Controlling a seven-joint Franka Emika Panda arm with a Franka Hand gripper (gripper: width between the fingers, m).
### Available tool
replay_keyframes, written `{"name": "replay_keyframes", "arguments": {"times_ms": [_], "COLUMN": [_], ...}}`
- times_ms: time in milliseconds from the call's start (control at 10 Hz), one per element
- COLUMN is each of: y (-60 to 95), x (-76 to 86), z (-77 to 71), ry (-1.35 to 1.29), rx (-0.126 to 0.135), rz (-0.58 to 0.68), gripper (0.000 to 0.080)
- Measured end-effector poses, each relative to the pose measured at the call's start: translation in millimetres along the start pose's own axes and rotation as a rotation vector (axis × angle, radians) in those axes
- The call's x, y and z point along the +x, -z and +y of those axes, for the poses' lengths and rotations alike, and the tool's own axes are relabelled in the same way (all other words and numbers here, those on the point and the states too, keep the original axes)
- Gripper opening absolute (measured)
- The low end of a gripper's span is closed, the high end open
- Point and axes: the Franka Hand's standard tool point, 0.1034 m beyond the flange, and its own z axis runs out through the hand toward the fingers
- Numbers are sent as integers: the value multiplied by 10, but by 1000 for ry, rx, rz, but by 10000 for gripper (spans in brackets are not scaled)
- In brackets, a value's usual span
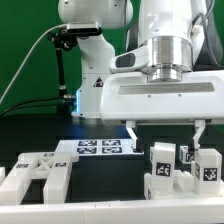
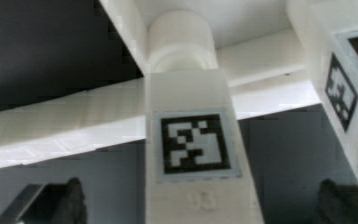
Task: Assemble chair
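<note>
A matte white chair post (image 1: 161, 168) with black-and-white tags stands upright on the dark table, right of centre in the exterior view. My gripper (image 1: 165, 137) hangs just above its top, open, with one finger out to each side. In the wrist view the same post (image 2: 195, 110) runs up the middle with its tag facing the camera. My gripper (image 2: 197, 203) straddles it, and both dark fingertips (image 2: 53, 203) stand well clear of its sides. A second tagged chair part (image 1: 208, 166) stands close by at the exterior view's right and shows in the wrist view as a tagged block (image 2: 350, 75).
Notched white chair blocks (image 1: 40, 176) lie at the exterior view's lower left. The marker board (image 1: 100, 147) lies flat behind them, in front of the robot base (image 1: 92, 95). A white slab (image 2: 69, 125) crosses behind the post in the wrist view.
</note>
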Motion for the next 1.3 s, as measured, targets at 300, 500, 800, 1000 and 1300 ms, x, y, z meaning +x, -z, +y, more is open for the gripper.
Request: {"name": "replay_keyframes", "arguments": {"times_ms": [300, 500, 800, 1000, 1300], "y": [22, 7, -50, -80, -97], "x": [130, 161, 134, 122, 106], "z": [45, 73, 123, 50, 35], "ry": [-22, -46, -67, -81, -115], "rx": [-8, -29, -61, -64, -69], "rz": [-103, -256, -414, -425, -413], "gripper": [649, 649, 649, 649, 526]}}
